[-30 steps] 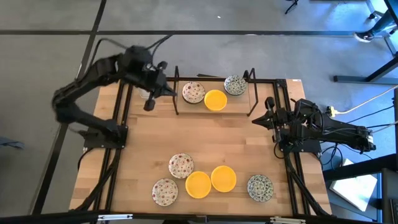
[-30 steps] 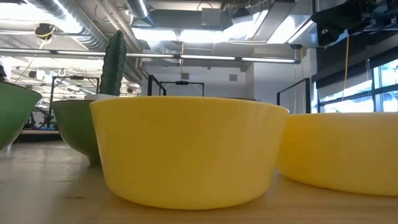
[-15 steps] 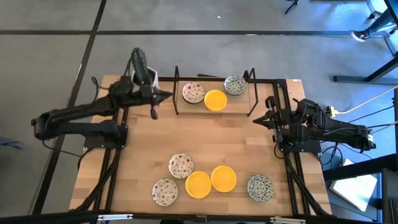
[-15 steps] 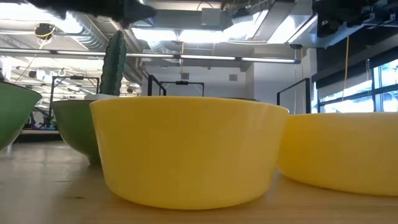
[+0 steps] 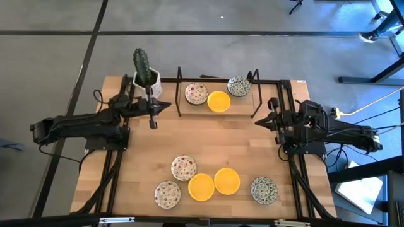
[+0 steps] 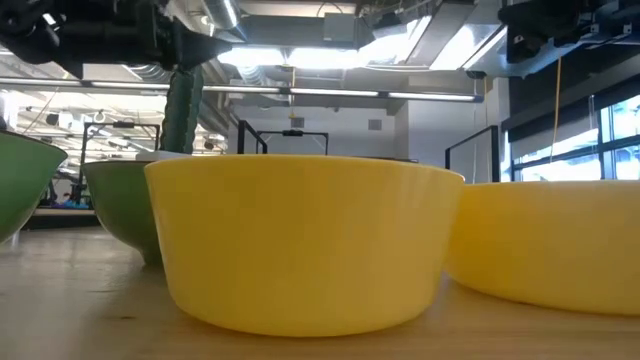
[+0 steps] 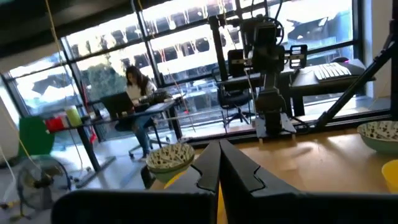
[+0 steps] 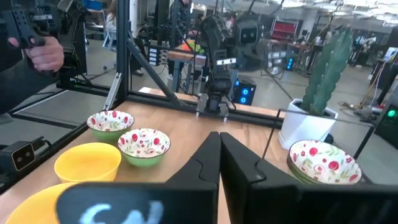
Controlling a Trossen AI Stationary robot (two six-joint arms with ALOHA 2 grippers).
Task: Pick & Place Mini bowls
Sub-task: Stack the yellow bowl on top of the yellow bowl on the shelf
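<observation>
Three mini bowls sit inside a black rack [image 5: 178, 94] at the far side: red-speckled [image 5: 196, 93], yellow [image 5: 218, 101], green-blue [image 5: 238, 86]. Several more rest on the table near its front edge: two red-speckled [image 5: 183, 167] [image 5: 167, 193], two yellow [image 5: 201, 186] [image 5: 226, 180], one green-blue [image 5: 264, 189]. My left gripper [image 5: 164, 106] is shut and empty, pointing level toward the rack from the table's left. My right gripper [image 5: 257, 122] is shut and empty at the right, pointing level toward the table's left edge. Both wrist views show the fingers closed together [image 7: 219, 163] [image 8: 219, 155].
A white square pot with a green cactus [image 5: 145, 70] stands at the far left corner, just beyond my left gripper. Bare wood [image 5: 214, 142] lies between the far and near bowls. A person's hand [image 8: 43, 53] shows beyond the table.
My left arm has folded down and drawn back toward the table's left edge, uncovering the cactus pot. Its gripper has sunk and turned to about level, staying shut and empty. The bowls have not moved.
</observation>
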